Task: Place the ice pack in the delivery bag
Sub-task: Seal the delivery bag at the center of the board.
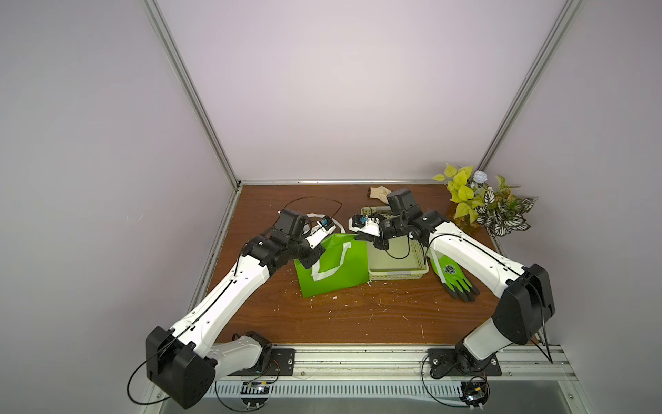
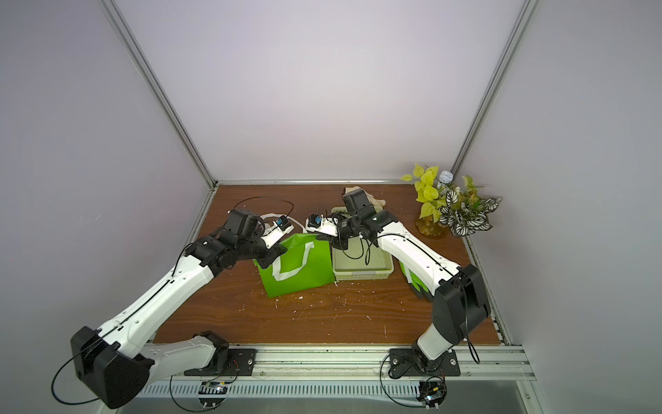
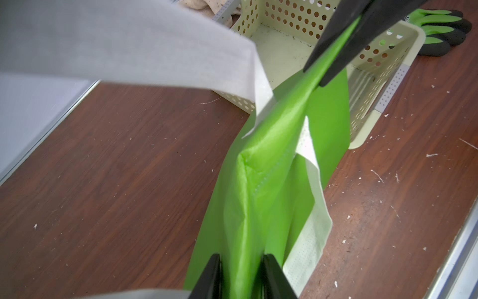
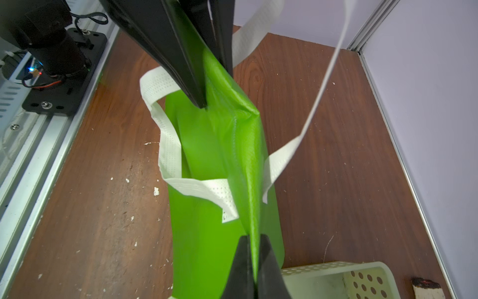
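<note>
step in hand looked like bag prep, not placing yet. delivery bag (image 1: 354, 272) stood upright on the table (image 1: 358, 322), centre of frame in both top views. it touched the left wall of the pale perforated basket (image 1: 397, 275). the mouth was pressed flat and no lining showed.

left gripper (image 3: 241, 256) had its fingers part open around a thick fold of the bag's top rim at one end, fabric in the gap. right gripper (image 4: 254, 236) was pinched fully shut on the thin rim edge at the opposite end. only the right arm held the rim, which ran slack and kinked between the grippers.

ice pack: not visible in any view. the basket interior looked empty, so its location couldn't be told.

next move, as a judgement: the mouth needed opening. with both grippers at the ends, pulling apart would likely only keep it flat. bringing the ends toward each other or regripping a single wall seemed the better call. one arm would then have to let go to fetch the pack, and the bag might slump.

counts:
- 1 bag, with 2 white strap handles (near one (image 4: 168, 145), far one (image 4: 284, 155))
- 1 basket
- 1 green-and-black glove (image 1: 453, 279), right of the basket
- 1 beige cloth (image 1: 379, 193), behind the basket
- 1 potted plant (image 1: 480, 204), upper right of the table
- 2 arms
- 0 ice packs seen
</note>
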`<state>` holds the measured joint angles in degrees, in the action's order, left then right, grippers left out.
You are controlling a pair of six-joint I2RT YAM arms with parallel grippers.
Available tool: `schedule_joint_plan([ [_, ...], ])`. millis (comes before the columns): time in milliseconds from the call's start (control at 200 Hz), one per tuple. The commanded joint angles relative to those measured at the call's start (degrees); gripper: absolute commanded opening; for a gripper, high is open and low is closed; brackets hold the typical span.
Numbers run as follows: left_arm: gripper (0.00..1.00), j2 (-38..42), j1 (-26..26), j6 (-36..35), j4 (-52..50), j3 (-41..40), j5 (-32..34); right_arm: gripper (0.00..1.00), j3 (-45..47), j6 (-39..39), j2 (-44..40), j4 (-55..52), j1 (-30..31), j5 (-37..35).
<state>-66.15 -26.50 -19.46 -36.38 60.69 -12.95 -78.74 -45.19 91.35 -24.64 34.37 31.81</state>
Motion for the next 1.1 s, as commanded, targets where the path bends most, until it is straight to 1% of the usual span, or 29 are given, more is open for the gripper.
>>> schedule_joint_plan([
  [0,0.35,3.2,1.2,-3.6,-2.3,-2.0,1.6,0.00,-1.7,-1.0,-0.5,-0.6,-1.7,-2.4],
  [135,0.31,5.0,2.5,-4.4,-1.8,-3.1,2.1,0.00,-1.9,-1.2,-0.5,-0.5,-2.5,-3.4],
  [230,0.27,5.0,2.9,-4.7,-1.8,-3.5,3.2,0.00,-1.3,-1.9,-0.5,-0.6,-2.7,-5.2],
  [445,0.12,3.4,4.3,-5.0,-1.3,-3.4,4.6,0.00,0.9,-2.4,-2.2,1.1,-3.3,-5.1],
  [580,0.00,2.4,4.8,-5.2,-1.2,-2.9,4.9,0.00,2.5,-2.9,-3.1,1.6,-4.4,-5.4],
  [731,0.00,3.4,6.0,-5.5,0.0,-3.6,4.3,0.00,4.9,-4.4,-5.0,2.4,-6.9,-5.3],
  [961,0.00,5.8,8.8,-5.6,4.0,-6.3,-1.0,0.00,9.5,-5.6,-7.1,7.4,-10.6,-0.2],
  [1096,0.00,6.0,9.1,-5.3,6.1,-6.9,-4.0,0.00,8.5,-4.5,-7.2,7.8,-10.7,3.9],
])
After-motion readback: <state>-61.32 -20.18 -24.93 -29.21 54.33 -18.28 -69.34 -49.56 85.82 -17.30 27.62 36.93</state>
